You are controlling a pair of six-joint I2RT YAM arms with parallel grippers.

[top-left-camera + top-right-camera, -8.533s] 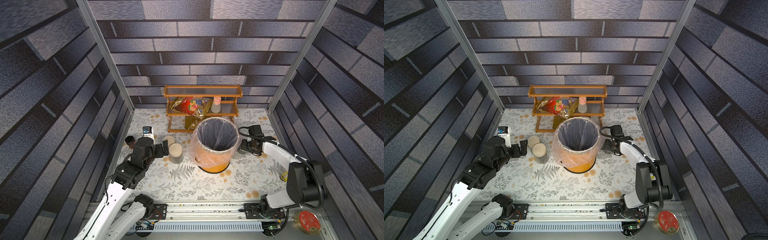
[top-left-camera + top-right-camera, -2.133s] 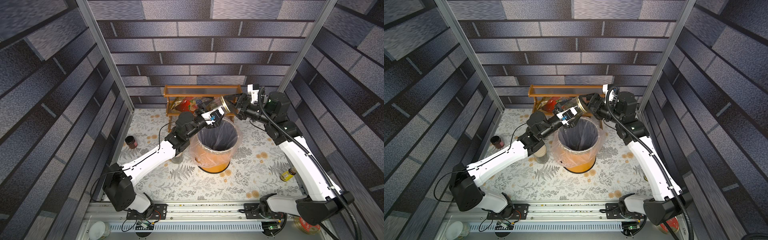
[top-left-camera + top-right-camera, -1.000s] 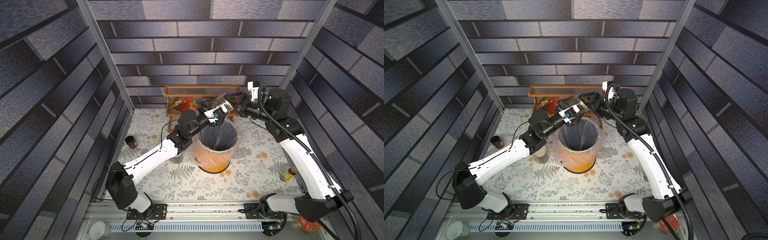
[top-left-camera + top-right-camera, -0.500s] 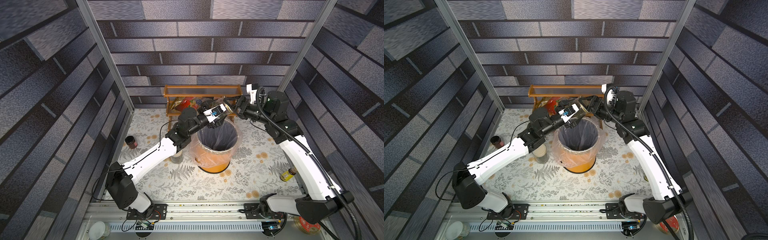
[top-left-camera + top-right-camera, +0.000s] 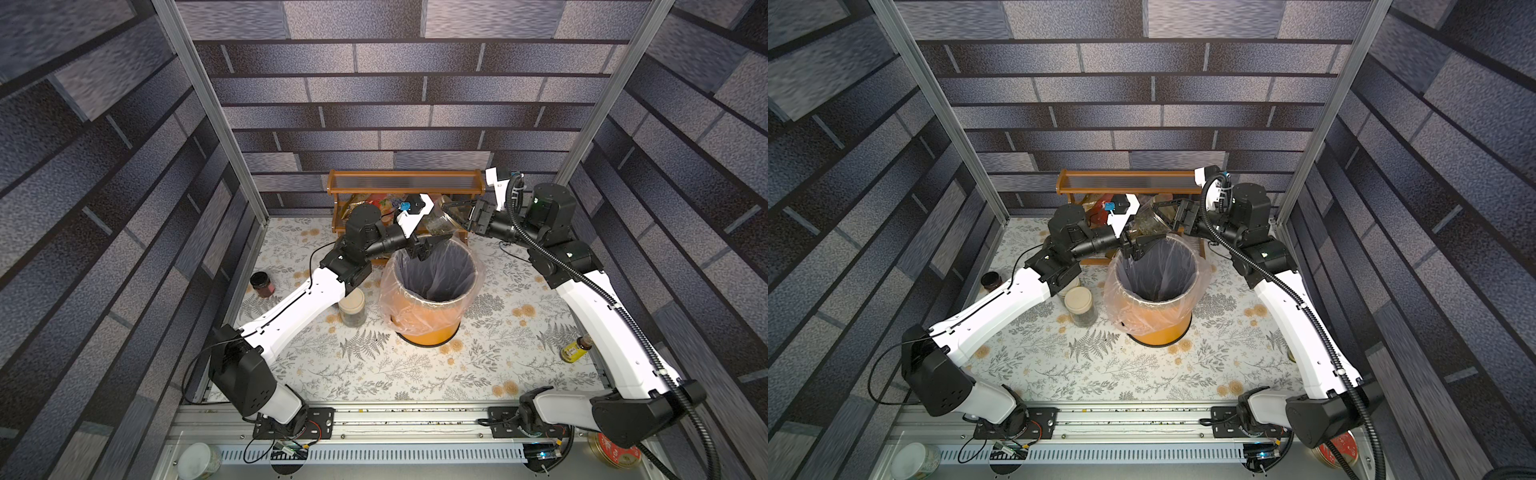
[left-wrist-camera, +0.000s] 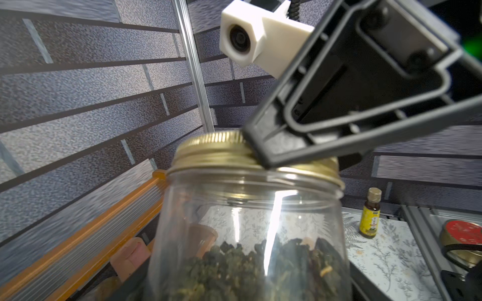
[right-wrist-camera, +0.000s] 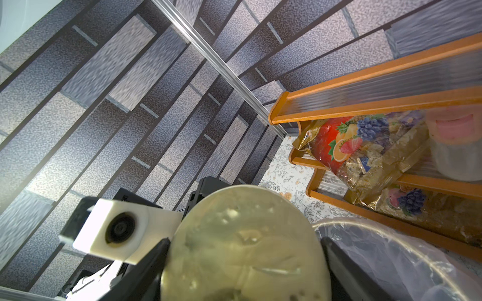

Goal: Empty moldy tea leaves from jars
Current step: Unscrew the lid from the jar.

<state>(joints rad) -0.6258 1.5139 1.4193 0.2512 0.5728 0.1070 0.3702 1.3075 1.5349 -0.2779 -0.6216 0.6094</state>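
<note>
A clear glass jar [image 5: 439, 221] [image 5: 1144, 222] lies almost on its side in the air above the far rim of the orange bin [image 5: 428, 330] [image 5: 1158, 332]. Dark green tea leaves [image 6: 247, 265] fill its base end. My left gripper [image 5: 432, 240] [image 5: 1144, 243] [image 6: 247, 292] is shut on the jar body [image 6: 247, 221]. My right gripper [image 5: 461, 215] [image 5: 1173, 217] [image 7: 245, 260] is shut on its gold lid [image 6: 216, 151] [image 7: 245, 250], with a finger on either side. A second jar [image 5: 352, 307] [image 5: 1079, 305], cream-lidded, stands left of the bin.
The bin has a clear plastic liner. A wooden shelf [image 5: 405, 183] with snack bags stands behind it. A dark jar [image 5: 262, 284] sits by the left wall and a yellow bottle [image 5: 575, 348] [image 6: 369, 213] by the right wall. A red tin [image 5: 613, 451] lies beyond the front rail.
Both arms have risen from the table and now meet above the bin with the jar between them. Over the last second the left wrist has lifted slightly; both grips look unchanged.
</note>
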